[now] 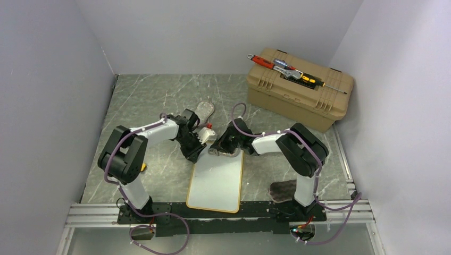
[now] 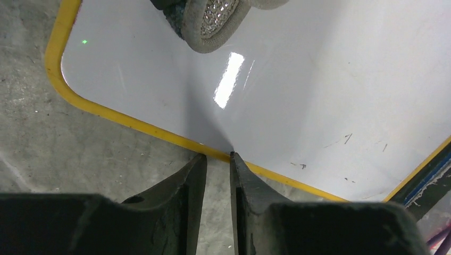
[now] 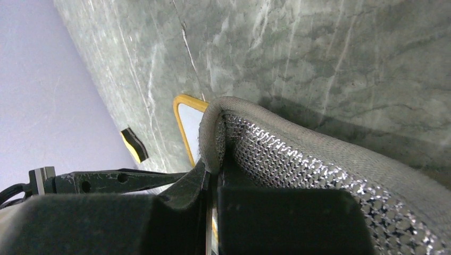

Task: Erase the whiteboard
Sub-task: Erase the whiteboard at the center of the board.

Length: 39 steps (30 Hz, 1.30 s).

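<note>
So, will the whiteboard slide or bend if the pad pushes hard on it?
It may slide: the whiteboard lies flat on the smooth table. It looks thin but framed, so probably stiff. Its glossy face should let the pad glide.

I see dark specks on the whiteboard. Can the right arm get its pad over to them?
Probably yes. The right gripper holds the grey pad over the whiteboard, and bare board lies between it and the specks; the left gripper sits at the edge, off that path.
</note>
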{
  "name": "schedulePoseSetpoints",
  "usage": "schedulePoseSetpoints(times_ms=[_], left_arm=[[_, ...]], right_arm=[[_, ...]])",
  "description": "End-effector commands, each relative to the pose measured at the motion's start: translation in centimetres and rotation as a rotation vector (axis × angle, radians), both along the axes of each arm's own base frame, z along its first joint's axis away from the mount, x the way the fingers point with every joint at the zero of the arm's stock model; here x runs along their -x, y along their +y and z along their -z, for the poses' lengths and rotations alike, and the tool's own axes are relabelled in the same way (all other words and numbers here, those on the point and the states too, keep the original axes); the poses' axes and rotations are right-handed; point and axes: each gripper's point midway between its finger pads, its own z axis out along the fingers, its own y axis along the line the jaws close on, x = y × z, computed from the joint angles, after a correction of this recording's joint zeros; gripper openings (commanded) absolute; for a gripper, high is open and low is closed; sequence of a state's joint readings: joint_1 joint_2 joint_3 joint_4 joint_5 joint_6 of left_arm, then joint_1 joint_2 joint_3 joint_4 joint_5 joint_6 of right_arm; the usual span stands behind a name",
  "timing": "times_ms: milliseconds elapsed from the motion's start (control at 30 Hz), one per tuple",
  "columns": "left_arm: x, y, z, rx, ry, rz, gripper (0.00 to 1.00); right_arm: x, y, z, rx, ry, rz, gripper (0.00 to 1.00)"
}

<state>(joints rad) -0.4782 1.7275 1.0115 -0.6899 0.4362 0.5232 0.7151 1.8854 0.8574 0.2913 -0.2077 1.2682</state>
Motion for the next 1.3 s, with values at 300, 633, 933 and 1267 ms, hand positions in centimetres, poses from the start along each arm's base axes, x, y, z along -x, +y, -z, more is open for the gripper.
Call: schedulePoseSetpoints(times_ms=[300,633,933,1267], left_arm=[[-0.6,3.2,5.4,-0.266,-0.093,0.029,0.22],[-0.4,2.9,5.2,-0.238,-0.103,0.045,0.21],[-0.1,3.3,5.0,-0.228,-0.142,0.041,0.19],[-0.1,3.5,4.9,-0.221,-0.15,0.034,0.18]], right_arm=[[3.8,-14.6,5.3,0.441,0.14,0.049,0.0],[1.4,-5.8,8.0,0.418,0.165,-0.004,0.0],[1.9,-5.9,8.4,0.369,0.208,0.012,0.0],[6.8,-13.5,8.0,0.294,0.216,0.035,0.0]])
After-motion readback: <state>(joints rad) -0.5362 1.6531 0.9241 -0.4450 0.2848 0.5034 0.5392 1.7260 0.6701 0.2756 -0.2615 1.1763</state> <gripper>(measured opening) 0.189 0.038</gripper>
